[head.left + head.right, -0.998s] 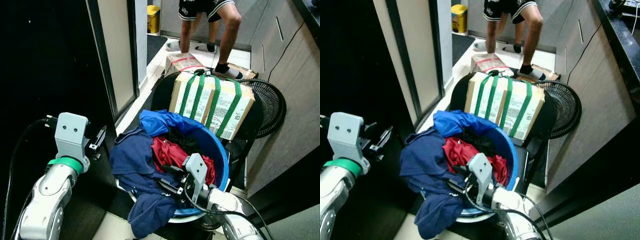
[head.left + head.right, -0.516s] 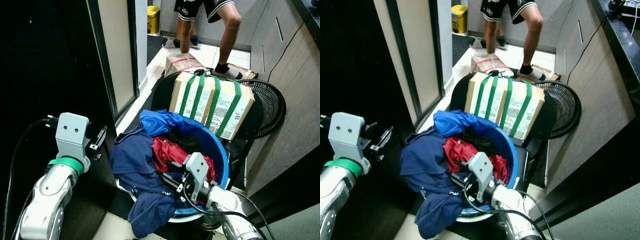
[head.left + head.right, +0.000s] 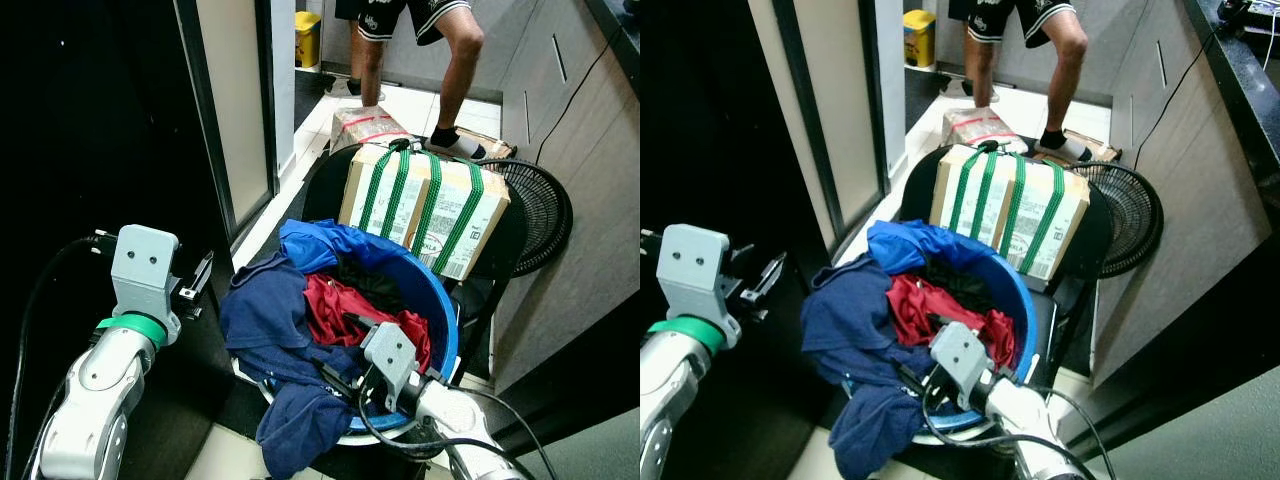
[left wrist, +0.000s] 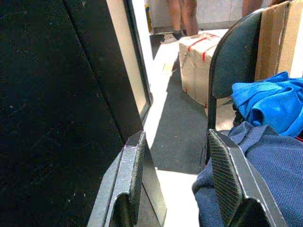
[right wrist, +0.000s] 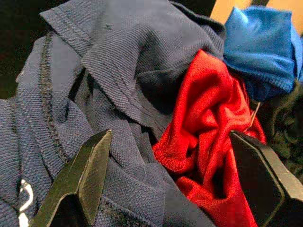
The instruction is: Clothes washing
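A blue basin [image 3: 446, 322] heaped with clothes sits on a black chair. A navy polo shirt [image 3: 265, 310] spills over its left rim, and a red garment [image 3: 338, 305] lies in the middle. A bright blue garment [image 3: 320, 243] is bunched at the back. My right gripper [image 3: 340, 352] is low at the basin's front, open, one finger [image 5: 83, 177] on the navy shirt and the other beside the red garment [image 5: 206, 123]. My left gripper [image 3: 199, 277] is raised left of the basin, open and holding nothing [image 4: 176, 137].
A cardboard box with green straps [image 3: 425, 205] stands behind the basin, with a black fan [image 3: 542, 212] to its right. A person's legs [image 3: 460, 60] and a taped box [image 3: 365, 125] are beyond. A dark door panel [image 3: 90, 150] lies to my left, cabinets to my right.
My right gripper has sunk lower and nearer the basin's front over the clothes. The person has shifted a foot. The left arm has stayed put.
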Controlling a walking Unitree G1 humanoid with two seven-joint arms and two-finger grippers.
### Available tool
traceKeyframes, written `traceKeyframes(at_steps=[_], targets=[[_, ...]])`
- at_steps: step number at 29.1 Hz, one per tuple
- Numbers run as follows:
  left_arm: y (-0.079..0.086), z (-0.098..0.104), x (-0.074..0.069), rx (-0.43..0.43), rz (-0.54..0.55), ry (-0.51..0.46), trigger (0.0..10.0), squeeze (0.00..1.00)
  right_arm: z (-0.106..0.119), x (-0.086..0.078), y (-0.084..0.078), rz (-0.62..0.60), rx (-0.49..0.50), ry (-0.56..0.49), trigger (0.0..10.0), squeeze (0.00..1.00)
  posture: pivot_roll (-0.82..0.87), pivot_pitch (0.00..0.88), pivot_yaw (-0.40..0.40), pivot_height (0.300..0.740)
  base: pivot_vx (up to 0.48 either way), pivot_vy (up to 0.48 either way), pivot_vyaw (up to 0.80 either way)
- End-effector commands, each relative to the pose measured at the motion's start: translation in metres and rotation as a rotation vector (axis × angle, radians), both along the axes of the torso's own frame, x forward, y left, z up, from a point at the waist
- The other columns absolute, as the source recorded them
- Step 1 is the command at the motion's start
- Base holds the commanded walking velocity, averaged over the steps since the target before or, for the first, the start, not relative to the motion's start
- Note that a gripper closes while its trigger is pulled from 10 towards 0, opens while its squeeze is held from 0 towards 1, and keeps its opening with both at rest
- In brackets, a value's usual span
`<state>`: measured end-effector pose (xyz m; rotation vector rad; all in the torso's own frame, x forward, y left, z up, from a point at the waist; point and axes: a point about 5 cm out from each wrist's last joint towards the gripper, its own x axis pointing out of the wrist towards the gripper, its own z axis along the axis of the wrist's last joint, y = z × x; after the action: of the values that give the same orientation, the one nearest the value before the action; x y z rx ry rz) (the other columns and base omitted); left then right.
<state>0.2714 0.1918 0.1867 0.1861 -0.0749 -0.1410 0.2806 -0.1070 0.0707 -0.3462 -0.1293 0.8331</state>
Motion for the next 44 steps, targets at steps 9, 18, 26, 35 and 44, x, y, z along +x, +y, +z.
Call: traceKeyframes(at_steps=[9,18,26,35,44], targets=[[0.0,-0.001,0.0,0.017,-0.006,0.0,10.0,0.0,-0.01,-0.002,0.01,0.018,0.333,0.324,10.0,0.0,0.17,0.078,0.062,0.74,0.0,0.0,0.0],[-0.001,-0.001,0.0,0.012,-0.014,0.002,10.0,0.0,-0.019,-0.02,0.022,0.237,0.47,0.594,10.0,0.0,0.17,0.078,0.062,0.74,0.0,0.0,0.0],[-0.001,-0.001,0.0,0.016,-0.017,0.001,10.0,0.0,-0.033,-0.026,0.02,0.27,0.463,0.747,10.0,0.0,0.17,0.078,0.062,0.74,0.0,0.0,0.0],[-0.002,-0.001,-0.001,0.02,-0.025,0.004,10.0,0.0,-0.037,-0.027,0.015,0.256,0.387,0.762,10.0,0.0,0.17,0.078,0.06,0.74,0.0,0.0,0.0],[-0.003,-0.001,-0.001,0.025,-0.034,0.007,10.0,0.0,-0.042,-0.026,0.014,0.218,0.34,0.762,0.0,0.0,0.17,0.079,0.064,0.74,0.0,0.0,0.0]])
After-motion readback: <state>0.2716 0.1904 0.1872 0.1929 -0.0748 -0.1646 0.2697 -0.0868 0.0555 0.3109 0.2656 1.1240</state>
